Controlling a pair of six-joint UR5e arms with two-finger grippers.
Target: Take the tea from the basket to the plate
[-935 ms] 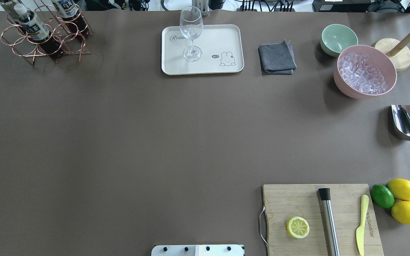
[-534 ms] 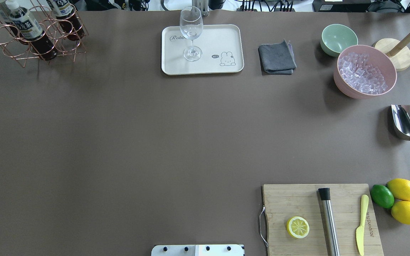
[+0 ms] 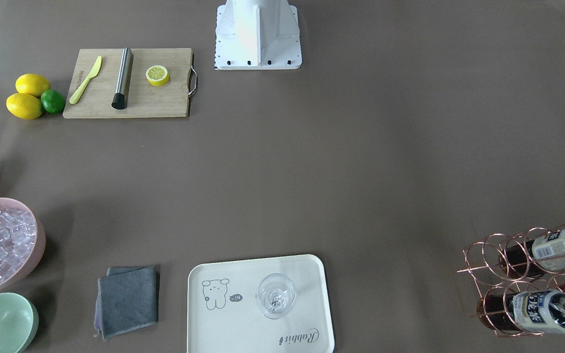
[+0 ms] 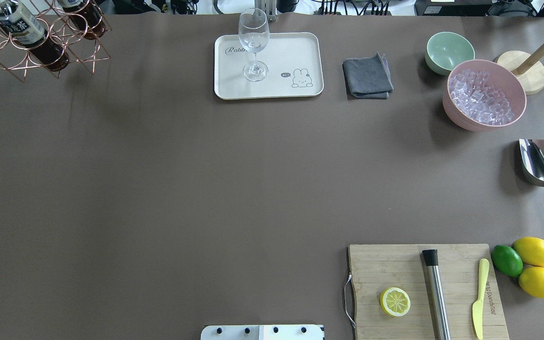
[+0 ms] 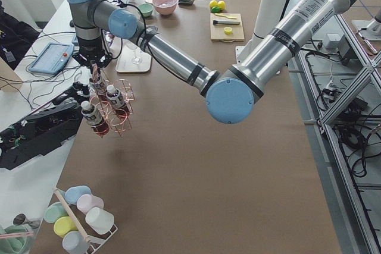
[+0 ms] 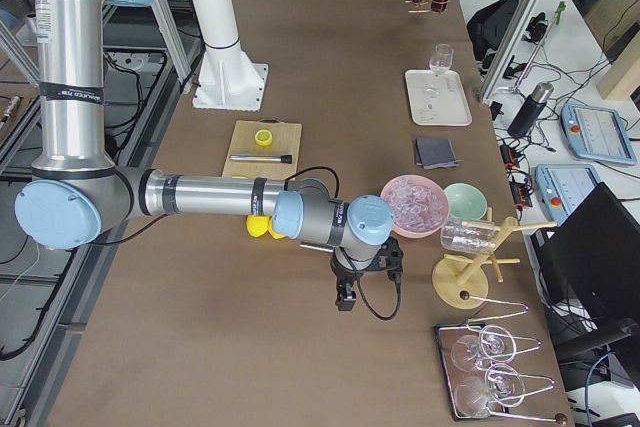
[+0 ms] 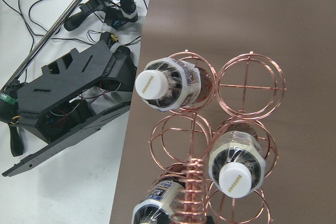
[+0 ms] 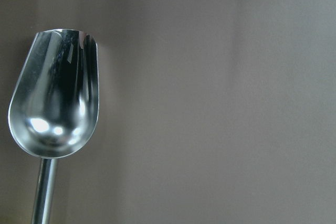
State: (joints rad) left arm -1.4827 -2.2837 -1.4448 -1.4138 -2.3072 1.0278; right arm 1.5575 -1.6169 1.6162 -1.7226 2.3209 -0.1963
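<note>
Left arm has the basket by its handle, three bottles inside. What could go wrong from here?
The basket hangs tilted near the edge of the table; a bottle could slip from its ring and drop off the side. The plate already holds a wine glass, so a bottle set down beside it could knock it over.

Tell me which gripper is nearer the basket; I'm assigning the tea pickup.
Left. The left gripper sits at the basket handle's top; the right gripper hangs over the scoop at the table's other end.

The plate (image 3: 223, 333) reads "Rabbit"; the tea (image 7: 176, 85) caps read "SUNTORY".
</note>
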